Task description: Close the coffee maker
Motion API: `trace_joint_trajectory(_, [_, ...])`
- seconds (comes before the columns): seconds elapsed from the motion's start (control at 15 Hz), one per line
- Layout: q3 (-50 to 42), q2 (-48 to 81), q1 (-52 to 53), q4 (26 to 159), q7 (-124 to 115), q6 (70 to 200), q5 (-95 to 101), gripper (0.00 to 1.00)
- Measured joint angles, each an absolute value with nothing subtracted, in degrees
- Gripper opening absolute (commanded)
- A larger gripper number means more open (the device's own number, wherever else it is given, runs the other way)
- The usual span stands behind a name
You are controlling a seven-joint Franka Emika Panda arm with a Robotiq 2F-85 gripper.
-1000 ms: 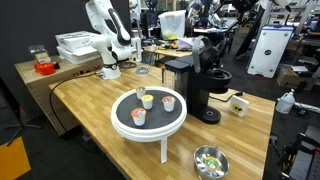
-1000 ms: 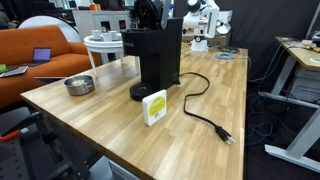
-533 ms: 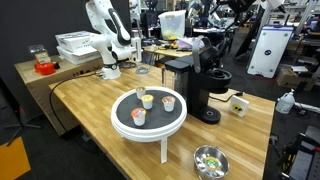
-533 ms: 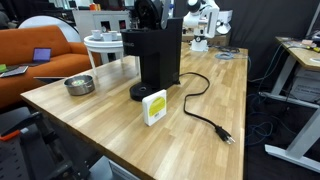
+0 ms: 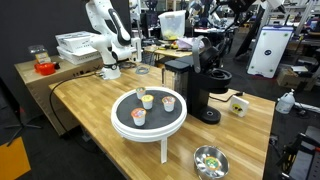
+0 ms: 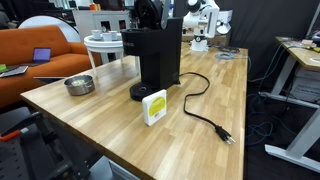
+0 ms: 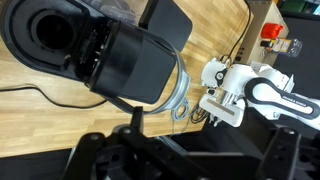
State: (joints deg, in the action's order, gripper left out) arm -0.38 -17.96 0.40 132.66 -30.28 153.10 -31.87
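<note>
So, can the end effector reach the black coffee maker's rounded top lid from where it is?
Probably yes. In the wrist view the end effector hangs close over the rounded top lid of the black boxy coffee maker, with nothing between them; the cups stand apart on the white round table.

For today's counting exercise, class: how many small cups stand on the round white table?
4, all on the round table: the back cup, the middle cup, the right-hand cup nearest the coffee maker, and the front cup. None looks hidden in this exterior view.

Coffee maker [image 5: 188,90] on wooden table [image 5: 90,105]; round white stand [image 5: 150,131] with cups [image 5: 168,102] alongside
</note>
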Motion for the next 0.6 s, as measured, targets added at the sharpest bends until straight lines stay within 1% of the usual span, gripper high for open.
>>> trace_joint_trajectory(0.6, [-0.3, -17.5, 1.6, 131.8, -30.5, 154.8, -37.3, 1.00])
